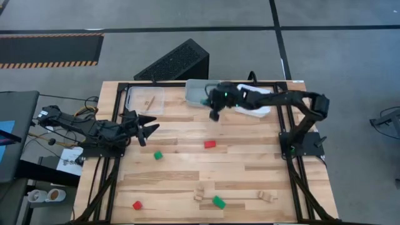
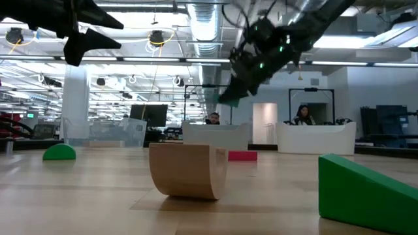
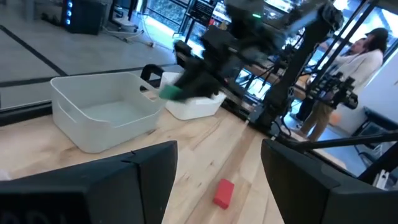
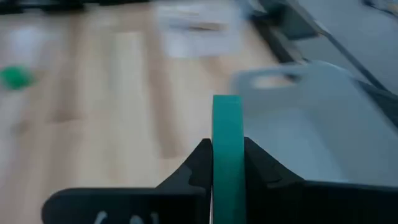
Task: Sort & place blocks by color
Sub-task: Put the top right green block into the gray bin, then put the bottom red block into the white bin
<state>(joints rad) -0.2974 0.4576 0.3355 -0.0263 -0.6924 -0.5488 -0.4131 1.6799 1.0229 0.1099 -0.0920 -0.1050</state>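
Right hand (image 4: 227, 163) clenched on a thin green block (image 4: 227, 143), raised beside the middle tray (image 1: 195, 92) — presumably for release there; left hand (image 1: 147, 129) released, waiting at the tabletop's (image 1: 187, 181) left edge — other blocks scattered.

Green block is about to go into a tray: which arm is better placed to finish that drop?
Right. The right gripper is shut on the green block beside the middle tray; the left gripper is open, farther off.

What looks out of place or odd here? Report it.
Nothing looks spilled or damaged. Loose blocks lie scattered on the table, unsorted. The right gripper holds a green block by a tray; the left gripper waits open.
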